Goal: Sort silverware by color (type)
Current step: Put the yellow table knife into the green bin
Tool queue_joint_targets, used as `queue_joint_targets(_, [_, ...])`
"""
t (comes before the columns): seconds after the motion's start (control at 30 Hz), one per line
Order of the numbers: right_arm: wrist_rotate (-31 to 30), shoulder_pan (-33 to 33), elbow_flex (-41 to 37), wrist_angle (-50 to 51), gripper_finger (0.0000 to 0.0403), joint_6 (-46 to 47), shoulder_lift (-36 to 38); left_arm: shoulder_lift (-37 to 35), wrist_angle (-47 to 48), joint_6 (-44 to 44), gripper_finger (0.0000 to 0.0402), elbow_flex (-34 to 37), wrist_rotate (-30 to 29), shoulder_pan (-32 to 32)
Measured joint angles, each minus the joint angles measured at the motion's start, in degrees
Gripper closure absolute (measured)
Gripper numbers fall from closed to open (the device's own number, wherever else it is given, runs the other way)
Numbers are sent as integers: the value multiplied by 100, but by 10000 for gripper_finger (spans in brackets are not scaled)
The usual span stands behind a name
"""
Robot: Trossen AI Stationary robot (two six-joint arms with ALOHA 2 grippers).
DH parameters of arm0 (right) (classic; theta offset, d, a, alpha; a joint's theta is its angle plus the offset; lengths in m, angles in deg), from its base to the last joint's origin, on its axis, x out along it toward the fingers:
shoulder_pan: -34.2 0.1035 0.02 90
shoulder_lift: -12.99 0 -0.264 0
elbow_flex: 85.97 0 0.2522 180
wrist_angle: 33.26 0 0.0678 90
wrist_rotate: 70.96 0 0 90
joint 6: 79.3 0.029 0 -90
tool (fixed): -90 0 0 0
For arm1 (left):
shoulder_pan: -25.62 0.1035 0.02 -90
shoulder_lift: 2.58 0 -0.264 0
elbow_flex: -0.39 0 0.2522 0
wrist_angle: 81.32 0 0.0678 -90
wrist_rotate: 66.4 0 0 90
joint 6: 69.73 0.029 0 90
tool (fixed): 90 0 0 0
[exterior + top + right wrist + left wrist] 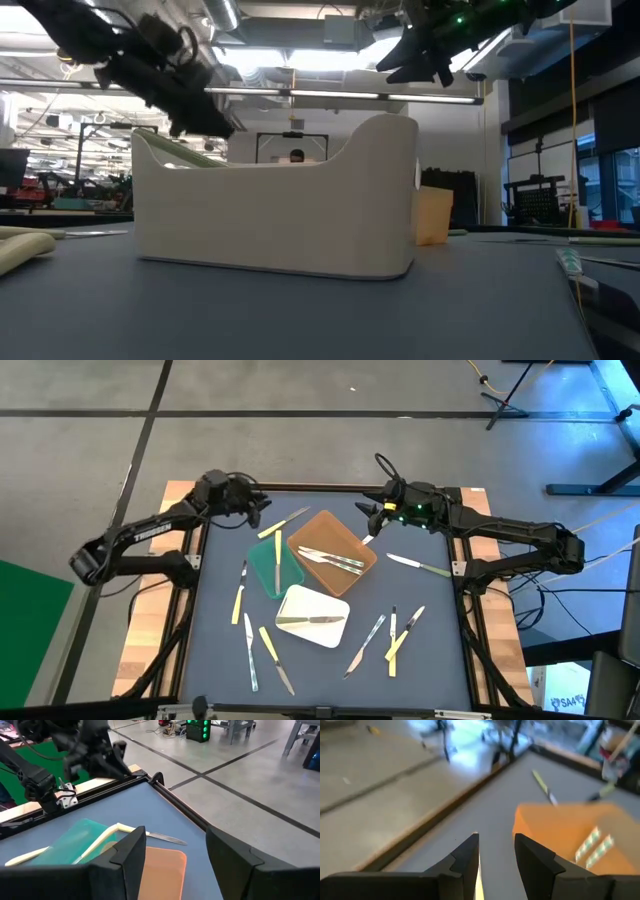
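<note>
The left gripper [257, 508] hovers over the table's far edge, just past the green tray [272, 563]. Its fingers [465, 857] stand narrowly apart with a pale yellow sliver between them; I cannot tell whether they pinch it. Just beside it a yellow-handled knife [284, 522] lies on the mat, its handle over the green tray's far rim. The right gripper [371, 512] hangs spread wide and empty above the far corner of the brown tray [310, 537], which holds pieces with green-and-white handles [334, 558]. One piece [310, 621] lies in the white tray [334, 633]. More silverware [392, 632] is scattered across the dark table [430, 650] on both sides of the trays.
</note>
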State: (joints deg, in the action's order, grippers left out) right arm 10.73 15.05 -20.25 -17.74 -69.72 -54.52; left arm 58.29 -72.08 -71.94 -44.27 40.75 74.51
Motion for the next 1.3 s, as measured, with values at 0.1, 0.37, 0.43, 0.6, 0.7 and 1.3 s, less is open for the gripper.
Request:
queue_joint_targets(0.1, [-5,0,0,-2,207,-253,0,404,177,311,282,0,104,1])
queue_joint_targets(0.37, [-6,0,0,-17,207,-1095,0,1287,278,914,282,0,9,1])
queue_joint_targets(0.43, [-7,0,0,-16,207,-1150,0,1436,280,958,282,0,-25,1])
queue_joint_targets(0.6, [-5,0,0,-7,207,-1151,0,1532,280,880,282,0,-557,-4])
queue_joint_targets(0.7, [-5,0,0,9,207,-1150,0,1532,277,830,282,0,-935,-3])
queue_joint_targets(1.3, [-3,0,0,181,207,-1143,0,1532,297,1372,282,389,-826,-250])
